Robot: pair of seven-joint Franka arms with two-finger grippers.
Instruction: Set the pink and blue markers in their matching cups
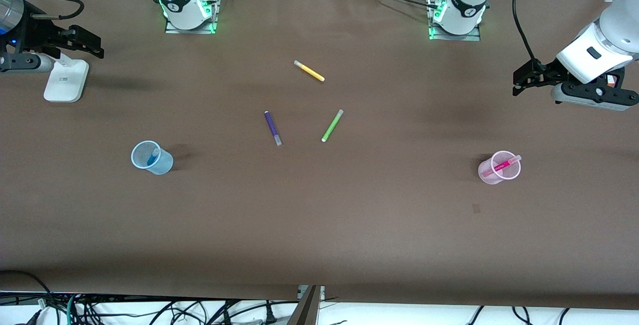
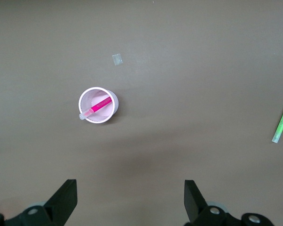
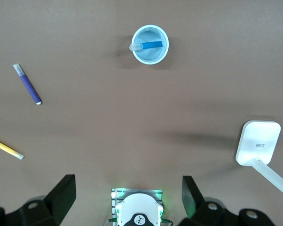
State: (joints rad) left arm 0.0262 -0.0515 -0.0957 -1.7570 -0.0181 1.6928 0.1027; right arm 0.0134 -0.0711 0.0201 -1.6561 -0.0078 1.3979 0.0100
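The pale blue cup (image 1: pixel 164 165) stands toward the right arm's end of the table with the blue marker (image 1: pixel 153 156) leaning inside it. The right wrist view shows this cup (image 3: pixel 137 54) and marker (image 3: pixel 147 45) from above. The pale pink cup (image 1: pixel 485 172) stands toward the left arm's end and holds the pink marker (image 1: pixel 505 165). The left wrist view shows both, the cup (image 2: pixel 114 106) and the marker (image 2: pixel 98 105). My left gripper (image 1: pixel 517 83) (image 2: pixel 130 197) is open, empty and raised. My right gripper (image 1: pixel 97 45) (image 3: pixel 127 197) is open, empty and raised over its end of the table.
A dark purple pen (image 1: pixel 272 128), a lime green pen (image 1: pixel 332 125) and a yellow pen (image 1: pixel 309 71) lie mid-table. A white stand (image 1: pixel 66 81) sits under the right gripper. A small patch (image 1: pixel 476 208) lies nearer the camera than the pink cup.
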